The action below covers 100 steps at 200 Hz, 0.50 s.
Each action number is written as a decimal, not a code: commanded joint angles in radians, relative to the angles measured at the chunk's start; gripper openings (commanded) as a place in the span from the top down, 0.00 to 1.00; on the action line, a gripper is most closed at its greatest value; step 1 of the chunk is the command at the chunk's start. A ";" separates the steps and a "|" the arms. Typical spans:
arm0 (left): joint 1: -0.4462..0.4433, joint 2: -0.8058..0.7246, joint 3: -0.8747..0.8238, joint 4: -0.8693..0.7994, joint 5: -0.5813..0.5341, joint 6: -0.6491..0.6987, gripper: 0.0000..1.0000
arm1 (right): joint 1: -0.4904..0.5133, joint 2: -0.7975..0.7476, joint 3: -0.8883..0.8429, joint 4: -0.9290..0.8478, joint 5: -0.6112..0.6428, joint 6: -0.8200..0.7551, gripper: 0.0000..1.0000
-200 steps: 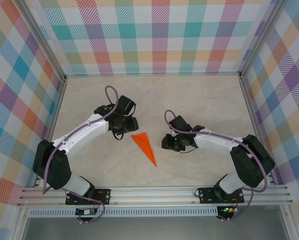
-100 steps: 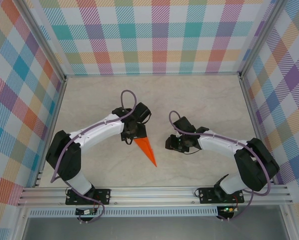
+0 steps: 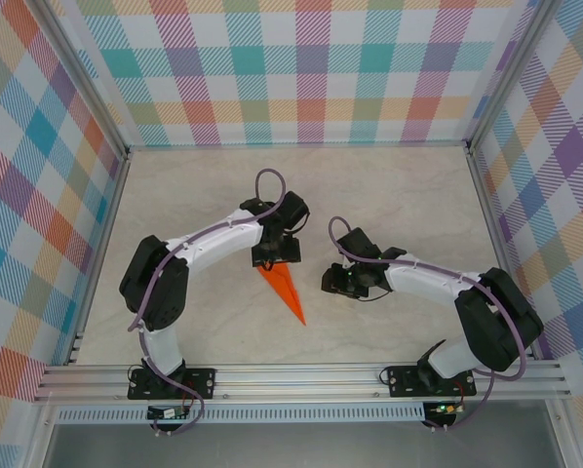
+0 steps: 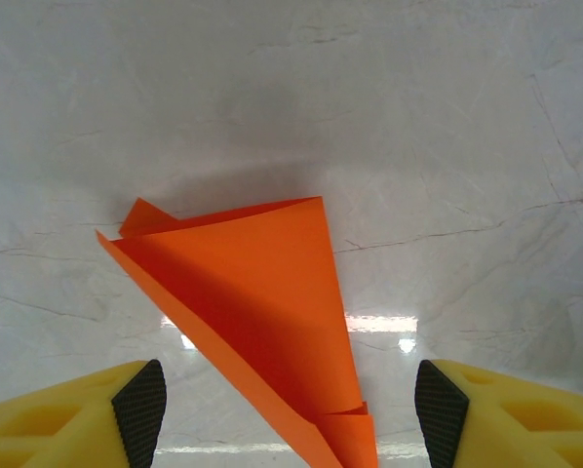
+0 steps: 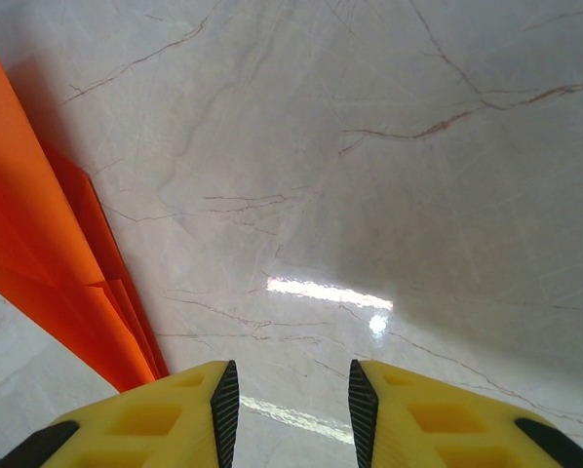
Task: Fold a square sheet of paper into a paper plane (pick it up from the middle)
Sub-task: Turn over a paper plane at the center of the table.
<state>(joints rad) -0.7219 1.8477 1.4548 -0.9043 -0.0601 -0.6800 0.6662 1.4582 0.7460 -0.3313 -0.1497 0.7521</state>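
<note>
Top external view: one bright orange folded paper plane [image 3: 286,294], a narrow pointed dart with a centre crease, lies flat on the pale marble-patterned table [image 3: 408,195] near the middle, tip aimed at the near right. Its broad tail is under the left claw [image 3: 275,259], which hangs directly over that end. The right claw [image 3: 329,281] sits just to the right of the dart, clear of it and turned toward it. Pastel plaid walls [image 3: 301,68] close in three sides. Left wrist view: the left claw [image 4: 290,405] stands with jaws wide apart, its yellow fingers with black pads [image 4: 140,405] at the two lower corners. The paper plane [image 4: 262,302] lies on the table [image 4: 418,117] in the gap between them, broad end farther off, narrowing toward the bottom edge, and touches neither pad. Whether the pads reach the table cannot be told. Right wrist view: the right claw [image 5: 287,405] has its jaws a narrow way apart, with bare table [image 5: 389,175] between the pads [image 5: 225,405] and nothing gripped. The paper plane [image 5: 38,263] lies along the left edge, beside the left finger and outside the gap.
</note>
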 commanded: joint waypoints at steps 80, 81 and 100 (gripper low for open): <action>0.170 -0.032 0.009 -0.040 0.219 -0.024 0.30 | -0.005 0.024 -0.039 0.051 -0.040 0.020 0.62; 0.170 -0.033 0.008 -0.041 0.220 -0.024 0.30 | -0.005 0.024 -0.040 0.052 -0.040 0.020 0.62; 0.170 -0.052 -0.013 -0.053 0.204 -0.028 0.30 | -0.004 0.022 -0.042 0.059 -0.045 0.018 0.61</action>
<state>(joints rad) -0.5591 1.8595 1.4677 -0.9154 0.1284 -0.6918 0.6662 1.4719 0.7139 -0.2935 -0.1730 0.7635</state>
